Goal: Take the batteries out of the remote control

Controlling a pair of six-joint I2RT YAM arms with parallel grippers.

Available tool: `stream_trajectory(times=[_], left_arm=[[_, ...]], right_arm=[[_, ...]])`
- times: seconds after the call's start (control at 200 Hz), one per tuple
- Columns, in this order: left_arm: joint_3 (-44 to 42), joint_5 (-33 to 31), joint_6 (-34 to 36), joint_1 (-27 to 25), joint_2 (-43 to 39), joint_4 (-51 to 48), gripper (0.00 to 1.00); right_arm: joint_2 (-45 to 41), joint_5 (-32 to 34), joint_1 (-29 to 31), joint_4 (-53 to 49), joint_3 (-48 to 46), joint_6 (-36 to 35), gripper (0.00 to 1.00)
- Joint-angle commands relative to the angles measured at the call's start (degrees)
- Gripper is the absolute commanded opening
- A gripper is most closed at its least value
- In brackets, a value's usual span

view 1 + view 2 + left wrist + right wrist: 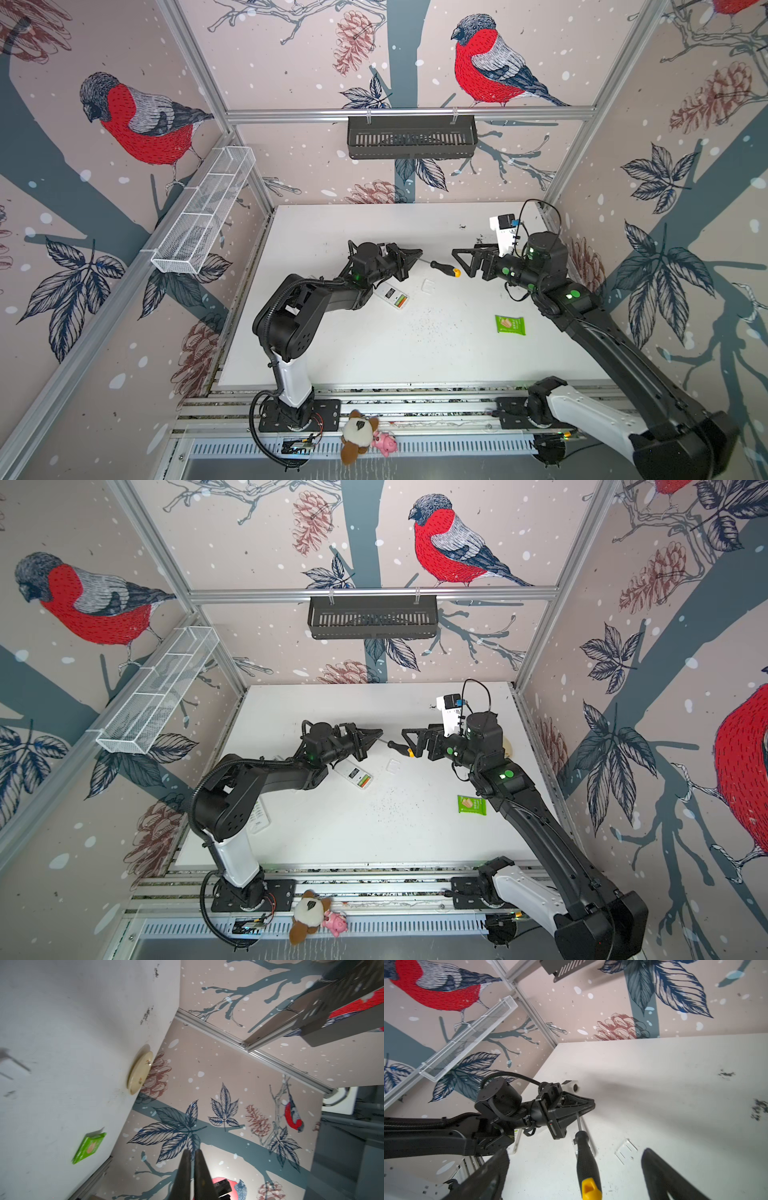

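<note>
Batteries, green and orange-red, sit in open bay of white remote on bench. My left hand clamped on screwdriver shaft; my right hand spread wide, handle between fingers, untouched.

Bare tabletop near the front; screwdriver, remote and clear cover clustered mid-table

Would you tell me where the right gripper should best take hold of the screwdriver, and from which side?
Grip the black handle of the screwdriver mid-length, coming from its yellow end. The left gripper is shut on the thin shaft, so the handle is the free part, and it points toward the open right gripper. Being thicker, it likely holds steadier.
</note>
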Motion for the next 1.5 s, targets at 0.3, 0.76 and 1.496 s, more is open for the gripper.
stream_trajectory(times=[0.3,0.76,1.496], left_arm=[[3.6,-0.8,-15.9,-0.9,1.8,11.5,0.00],[3.7,-1.6,-14.5,-1.1,1.4,9.7,0.00],[4.1,-0.2,-12.4,-1.1,1.7,7.5,0.00]], right_arm=[[6.8,-5.2,-0.1,-2.2,4.2,-10.1,0.99],[15.8,-3.2,2.2,-8.0,10.5,-15.1,0.89],[19.4,-0.3,3.0,-9.5,12.4,-14.5,0.58]])
